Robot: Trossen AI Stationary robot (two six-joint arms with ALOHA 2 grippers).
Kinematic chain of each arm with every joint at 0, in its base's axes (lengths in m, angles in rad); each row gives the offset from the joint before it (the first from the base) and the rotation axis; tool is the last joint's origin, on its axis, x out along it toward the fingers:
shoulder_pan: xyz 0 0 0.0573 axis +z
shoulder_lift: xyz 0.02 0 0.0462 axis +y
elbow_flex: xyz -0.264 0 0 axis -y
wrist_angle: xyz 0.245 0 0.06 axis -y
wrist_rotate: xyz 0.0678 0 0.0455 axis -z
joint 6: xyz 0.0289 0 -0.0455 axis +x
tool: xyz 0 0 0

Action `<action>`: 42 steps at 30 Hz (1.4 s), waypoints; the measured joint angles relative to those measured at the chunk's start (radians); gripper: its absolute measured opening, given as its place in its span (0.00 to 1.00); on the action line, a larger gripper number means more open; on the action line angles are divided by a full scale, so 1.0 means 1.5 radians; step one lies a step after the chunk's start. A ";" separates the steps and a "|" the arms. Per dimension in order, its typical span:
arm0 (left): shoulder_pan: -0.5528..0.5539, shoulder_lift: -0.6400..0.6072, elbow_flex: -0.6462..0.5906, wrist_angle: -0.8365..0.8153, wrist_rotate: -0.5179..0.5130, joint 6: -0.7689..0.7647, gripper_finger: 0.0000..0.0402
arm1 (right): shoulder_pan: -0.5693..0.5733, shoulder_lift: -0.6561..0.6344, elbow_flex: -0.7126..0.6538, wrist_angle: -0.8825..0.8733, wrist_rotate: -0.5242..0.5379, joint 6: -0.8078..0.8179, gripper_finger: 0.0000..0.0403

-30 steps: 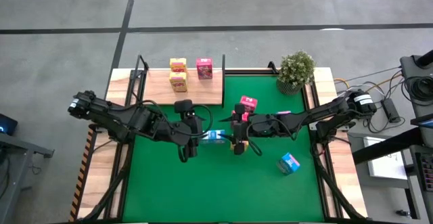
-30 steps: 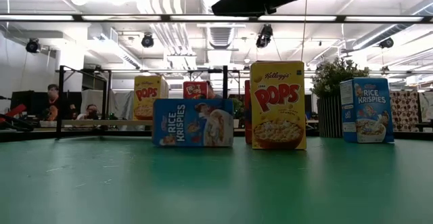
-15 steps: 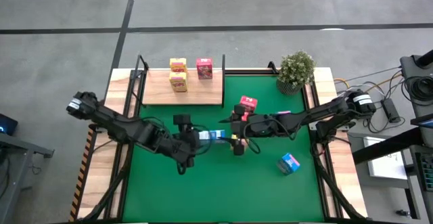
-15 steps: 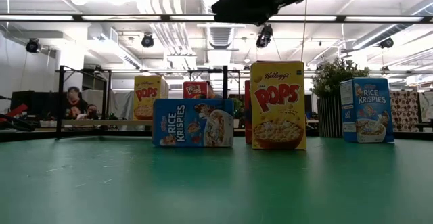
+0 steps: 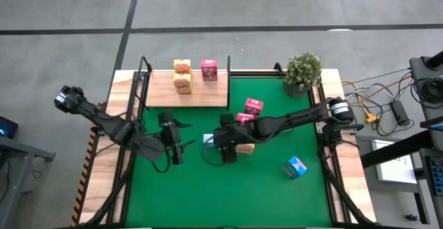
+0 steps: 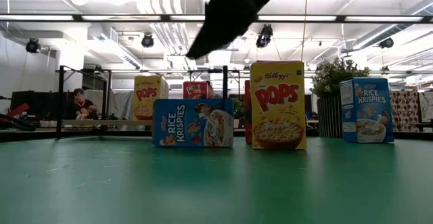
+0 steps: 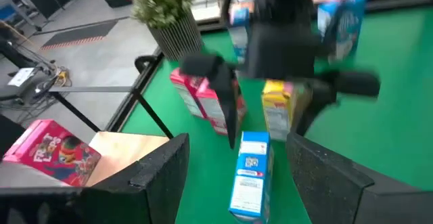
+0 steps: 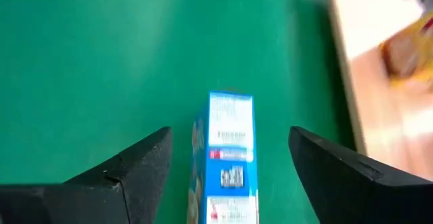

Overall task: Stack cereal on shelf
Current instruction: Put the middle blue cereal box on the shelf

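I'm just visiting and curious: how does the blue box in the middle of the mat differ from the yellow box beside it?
The blue box lies on its long side and reads Rice Krispies; the yellow box stands upright and reads Pops. The right gripper hangs open over the blue box, not the yellow. Both sit on the green mat.

The shelf [image 5: 187,89] sits at the table's [image 5: 339,187] far left, bearing three cereal boxes [image 5: 182,84], two standing one behind the other beside a third. A plant [image 5: 302,72] stands at the far right corner. On the mat [image 5: 228,187], a lying box [image 5: 208,140] rests between the left end effector [image 5: 174,140] and the right end effector [image 5: 225,146]. Further boxes cluster behind the right arm, apparently three; another box [image 5: 296,167] lies apart, near right.
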 joint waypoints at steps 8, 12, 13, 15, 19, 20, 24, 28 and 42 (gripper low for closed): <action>0.000 -0.035 -0.036 0.046 -0.001 0.010 0.57 | -0.028 0.077 0.073 -0.090 -0.068 0.036 0.74; -0.001 -0.026 -0.038 0.045 0.004 0.010 0.57 | -0.043 0.088 0.073 -0.089 -0.068 0.041 0.74; -0.001 -0.023 -0.038 0.045 0.004 0.010 0.57 | -0.046 0.092 0.073 -0.088 -0.068 0.041 0.74; -0.001 -0.018 -0.038 0.046 0.004 0.015 0.57 | -0.054 0.102 0.073 -0.081 -0.068 0.039 0.74; -0.001 -0.007 -0.038 0.055 0.005 0.024 0.57 | -0.065 0.120 0.072 -0.083 -0.093 0.038 0.73; -0.001 -0.005 -0.038 0.055 0.005 0.024 0.57 | -0.067 0.122 0.072 -0.082 -0.106 0.038 0.73; -0.001 0.000 -0.037 0.055 0.005 0.025 0.57 | -0.070 0.132 0.072 -0.078 -0.127 0.037 0.71; -0.001 0.000 -0.037 0.056 0.005 0.025 0.57 | -0.070 0.130 0.072 -0.074 -0.134 0.038 0.66; -0.001 0.000 -0.037 0.059 0.005 0.028 0.57 | -0.070 0.130 0.072 -0.069 -0.138 0.043 0.43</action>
